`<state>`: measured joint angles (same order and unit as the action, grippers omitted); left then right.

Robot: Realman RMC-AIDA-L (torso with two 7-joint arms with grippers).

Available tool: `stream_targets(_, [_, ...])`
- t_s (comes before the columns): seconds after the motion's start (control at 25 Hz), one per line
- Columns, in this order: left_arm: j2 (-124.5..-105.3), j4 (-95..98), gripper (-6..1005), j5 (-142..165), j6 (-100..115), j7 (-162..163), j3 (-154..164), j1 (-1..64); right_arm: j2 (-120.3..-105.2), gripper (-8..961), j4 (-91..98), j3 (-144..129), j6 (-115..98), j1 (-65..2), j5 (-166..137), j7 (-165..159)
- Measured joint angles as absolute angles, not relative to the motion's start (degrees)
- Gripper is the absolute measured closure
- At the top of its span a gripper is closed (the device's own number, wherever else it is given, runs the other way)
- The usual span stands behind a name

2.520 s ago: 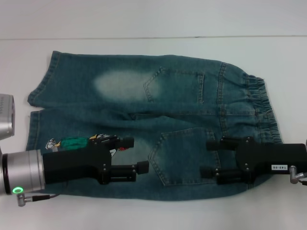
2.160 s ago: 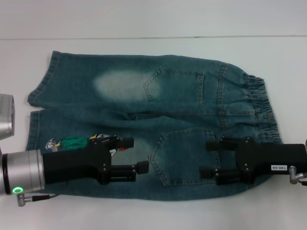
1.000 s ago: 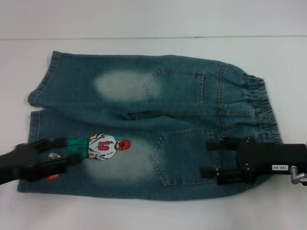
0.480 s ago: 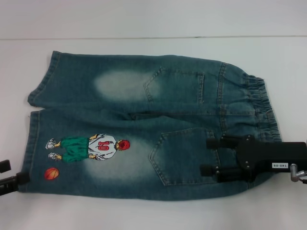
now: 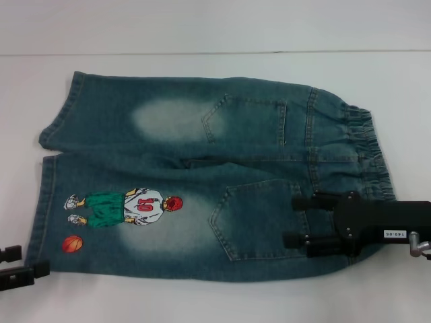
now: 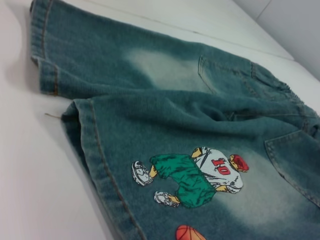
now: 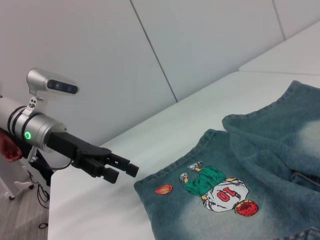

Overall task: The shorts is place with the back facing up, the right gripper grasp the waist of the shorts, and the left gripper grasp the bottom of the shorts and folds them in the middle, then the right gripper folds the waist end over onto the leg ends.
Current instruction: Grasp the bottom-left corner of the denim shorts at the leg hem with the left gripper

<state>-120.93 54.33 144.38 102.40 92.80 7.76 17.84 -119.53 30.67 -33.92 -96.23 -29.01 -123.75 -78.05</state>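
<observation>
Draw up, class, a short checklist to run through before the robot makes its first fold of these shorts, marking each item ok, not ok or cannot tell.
1. Shorts flat, back pockets up: ok.
2. Right end effector over the waist side: ok.
3. Right end effector gripping the waist: not ok, fingers open.
4. Left end effector at the bottom hem: not ok, it is off the cloth beside the corner.
5. Left end effector open: ok.

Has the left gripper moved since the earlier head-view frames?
Yes. The left gripper has pulled back off the shorts, past the embroidered figure, and now sits open just off the bottom corner.
</observation>
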Motion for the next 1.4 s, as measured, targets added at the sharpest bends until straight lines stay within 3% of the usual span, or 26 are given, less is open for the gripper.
stream_targets(0.52, [-123.65,59.4,85,146.7,99.9,93.8,10.8,18.7,-119.53,11,30.4,-33.9,-96.1,-28.9,-123.8,-78.0])
stream_targets(1.4, [-123.97,63.5,91,148.7,100.2,99.7,15.0,19.3,-119.62,11,30.2,-33.9,-94.9,-28.6,-124.0,-77.6])
